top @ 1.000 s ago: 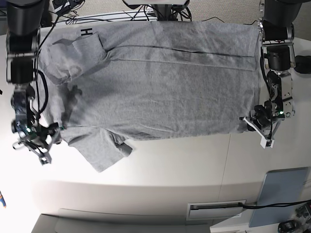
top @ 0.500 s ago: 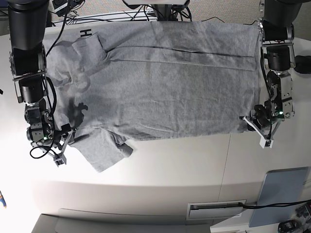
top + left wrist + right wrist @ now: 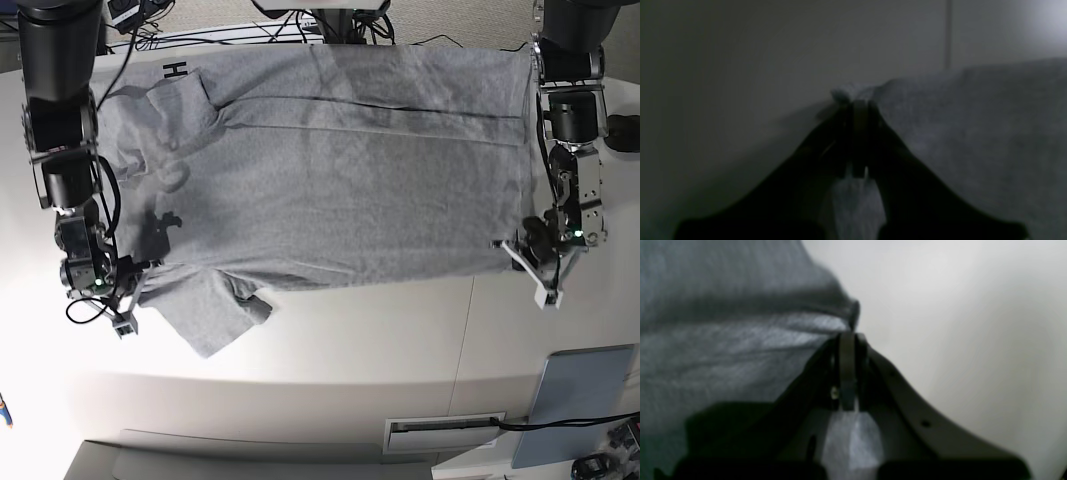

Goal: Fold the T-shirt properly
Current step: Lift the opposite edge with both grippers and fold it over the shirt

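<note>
Both claws pinch the T-shirt (image 3: 340, 160): left claw (image 3: 512, 250) at the hem corner, right claw (image 3: 135, 280) near the sleeve (thin bites); uneven lifting could tug fabric free.

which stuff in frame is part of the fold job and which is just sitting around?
Part of the job:
- T-shirt, grey, spread flat on the table
- left gripper, shut on the T-shirt's hem corner
- right gripper, shut on the T-shirt by the sleeve

Just lying about:
- blue-grey panel, at the table's corner
- cables behind the table
</note>
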